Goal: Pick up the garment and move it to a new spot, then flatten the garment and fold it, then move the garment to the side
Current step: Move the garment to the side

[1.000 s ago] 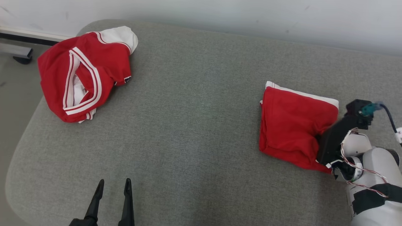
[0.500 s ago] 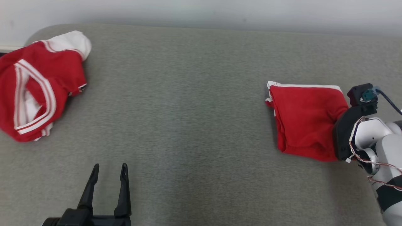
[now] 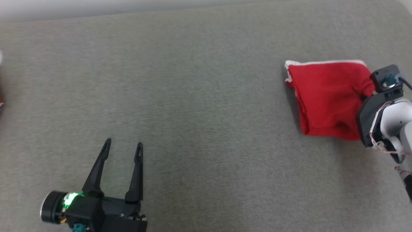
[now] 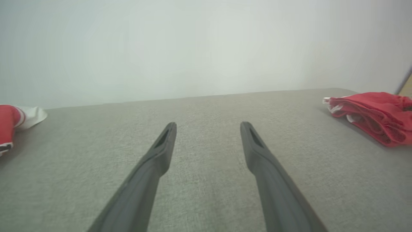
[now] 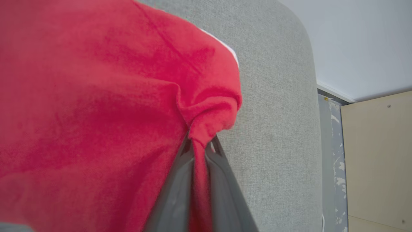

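Observation:
The garment (image 3: 326, 96) is a folded red piece with a white edge, lying at the right of the grey padded surface (image 3: 199, 96). It also appears in the left wrist view (image 4: 373, 116) at the far right. My right gripper (image 5: 201, 146) is shut on a pinched fold of the garment (image 5: 96, 112) at its right edge; in the head view the gripper's dark body covers the fingers. My left gripper (image 3: 123, 147) stands open at the lower left, nothing between its fingers (image 4: 164, 145).
A second red and white garment (image 4: 13, 122) lies at the far left of the surface. The right end of the surface is rounded (image 5: 302, 48), with a wall and a beige panel (image 5: 376, 154) beyond it.
The head camera has swung right, so the left garment has slid out of the picture. My right gripper stays shut on the folded garment, which has shifted toward the surface's right end.

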